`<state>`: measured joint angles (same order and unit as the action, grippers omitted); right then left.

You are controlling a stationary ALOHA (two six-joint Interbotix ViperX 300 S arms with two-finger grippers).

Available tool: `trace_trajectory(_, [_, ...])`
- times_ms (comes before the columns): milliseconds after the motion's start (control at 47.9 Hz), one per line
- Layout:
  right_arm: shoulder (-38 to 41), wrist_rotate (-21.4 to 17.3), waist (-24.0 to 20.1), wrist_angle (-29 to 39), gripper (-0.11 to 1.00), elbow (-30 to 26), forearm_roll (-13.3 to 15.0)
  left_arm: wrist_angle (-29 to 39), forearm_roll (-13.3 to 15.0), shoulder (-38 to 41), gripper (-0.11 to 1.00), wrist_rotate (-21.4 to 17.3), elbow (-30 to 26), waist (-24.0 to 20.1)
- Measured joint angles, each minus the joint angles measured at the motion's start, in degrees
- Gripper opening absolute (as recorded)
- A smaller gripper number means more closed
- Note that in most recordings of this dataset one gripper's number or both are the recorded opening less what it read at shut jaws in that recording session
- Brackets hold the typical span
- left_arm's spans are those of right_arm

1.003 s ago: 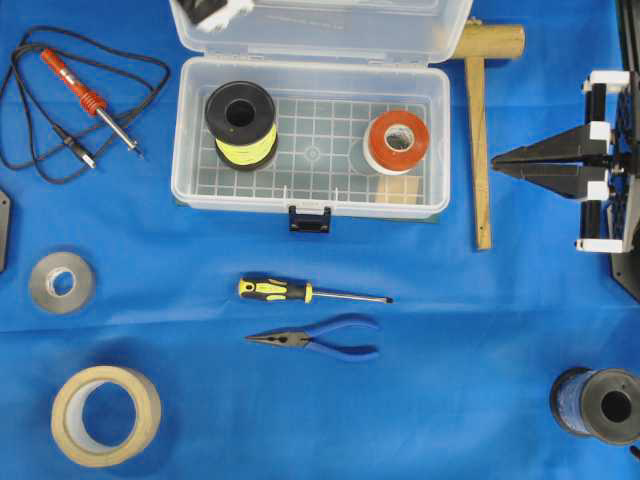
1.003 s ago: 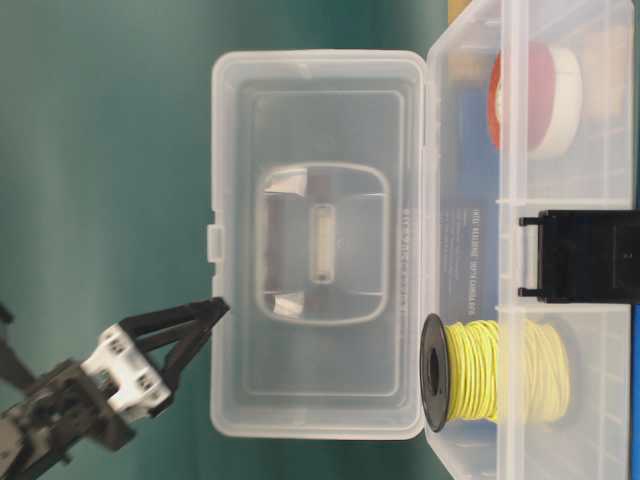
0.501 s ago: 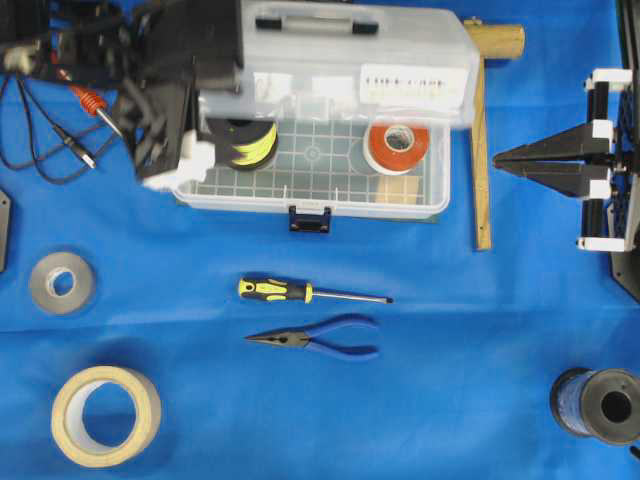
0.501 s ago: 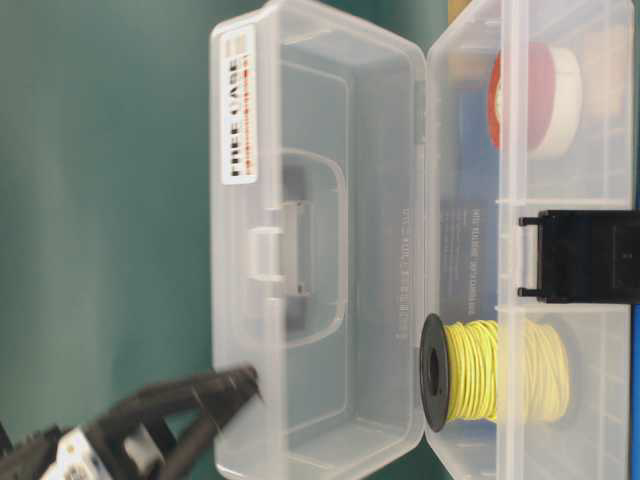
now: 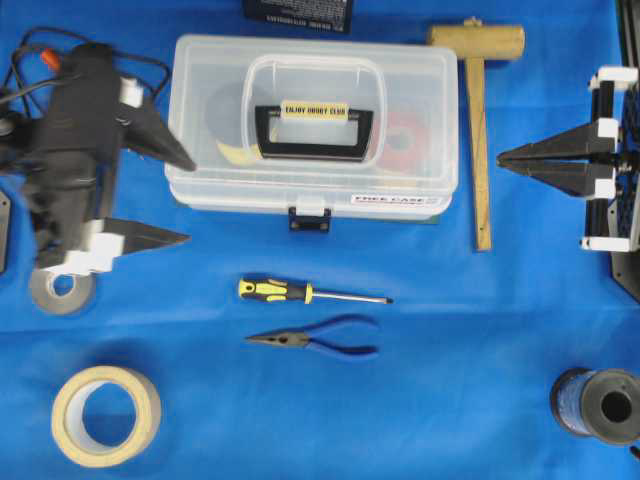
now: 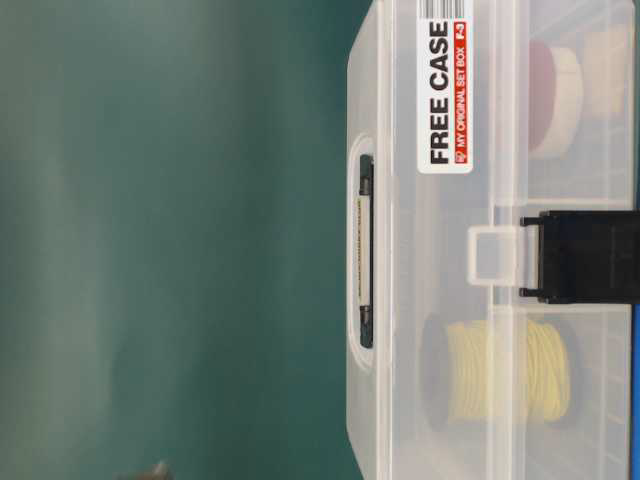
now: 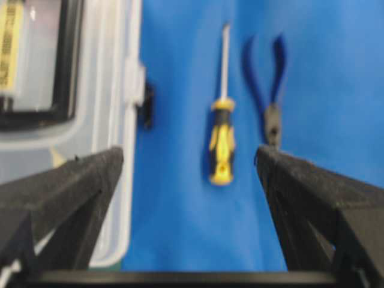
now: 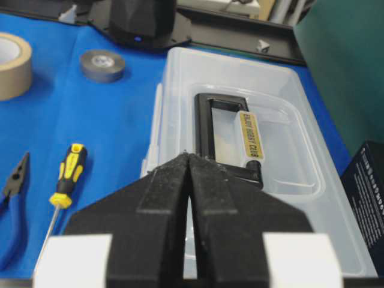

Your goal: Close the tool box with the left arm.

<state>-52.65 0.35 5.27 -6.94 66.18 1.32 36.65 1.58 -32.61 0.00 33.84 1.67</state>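
At twelve o'clock on the blue cloth (image 5: 450, 400), tool box (image 5: 312, 125) with lid down; left gripper (image 5: 190, 198) at nine o'clock, jaws wide apart, empty; right gripper (image 5: 500, 163) at three o'clock, jaws together.

A blue cloth (image 5: 450, 400) covers the whole table, smooth but for a faint crease running across it below the middle in the overhead view. Behind the table stands a plain dark green wall (image 6: 170, 230), evenly lit and without windows, which also shows at the upper right of the right wrist view. Light falls from above, soft and even, leaving only short shadows on the cloth; the floor and any other furniture are out of sight.
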Motion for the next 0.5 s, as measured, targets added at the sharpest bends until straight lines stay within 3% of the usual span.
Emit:
trace_trajectory(230, [-0.2, -0.1, 0.0, 0.0, 0.0, 0.0, 0.0, -16.5, 0.0, -14.2, 0.89, -0.8, 12.5, 1.5])
trace_trajectory(501, [-0.3, -0.1, -0.1, -0.2, 0.0, 0.0, 0.0, -30.7, 0.1, -28.3, 0.89, -0.9, 29.0, 1.6])
